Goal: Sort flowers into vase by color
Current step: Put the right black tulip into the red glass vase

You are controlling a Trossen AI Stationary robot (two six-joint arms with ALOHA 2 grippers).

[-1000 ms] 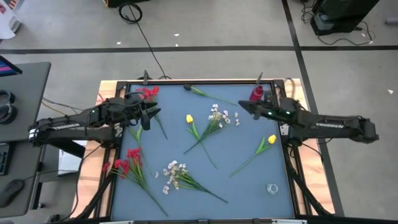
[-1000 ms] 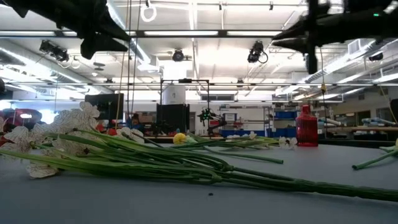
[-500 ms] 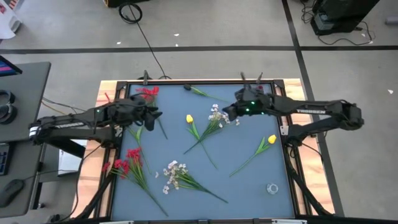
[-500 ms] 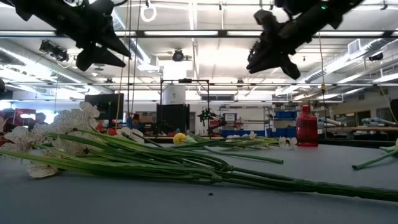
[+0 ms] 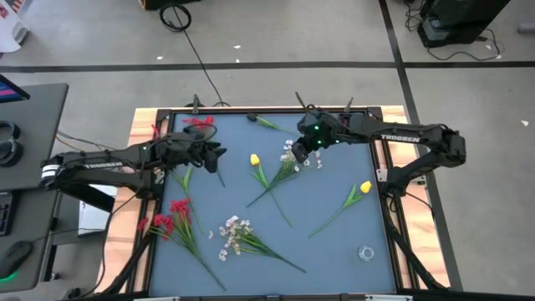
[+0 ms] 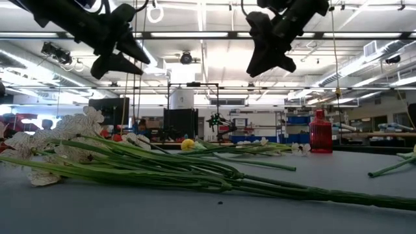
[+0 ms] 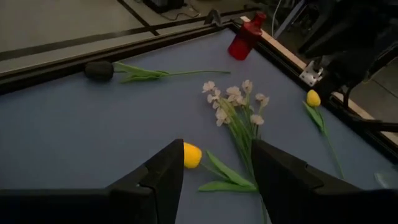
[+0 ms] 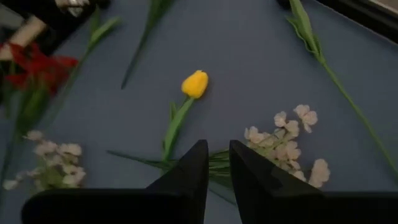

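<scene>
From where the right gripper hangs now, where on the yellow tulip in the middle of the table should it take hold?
Probably mid-stem. The yellow artificial tulip lies flat on the blue table top, its thin green stem running down from the blossom, with leaves along the upper stem. The right gripper, above the white blossom spray, should come straight down just below the blossom, fingers across the stem.

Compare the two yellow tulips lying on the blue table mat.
The yellow tulip near the mat's middle lies beside a white blossom spray, between both grippers; the yellow tulip at the right edge lies alone. The middle tulip's stem runs toward the near right, the edge tulip's toward the near left. Both are single yellow buds on green stems, lying flat and ungrasped.
</scene>
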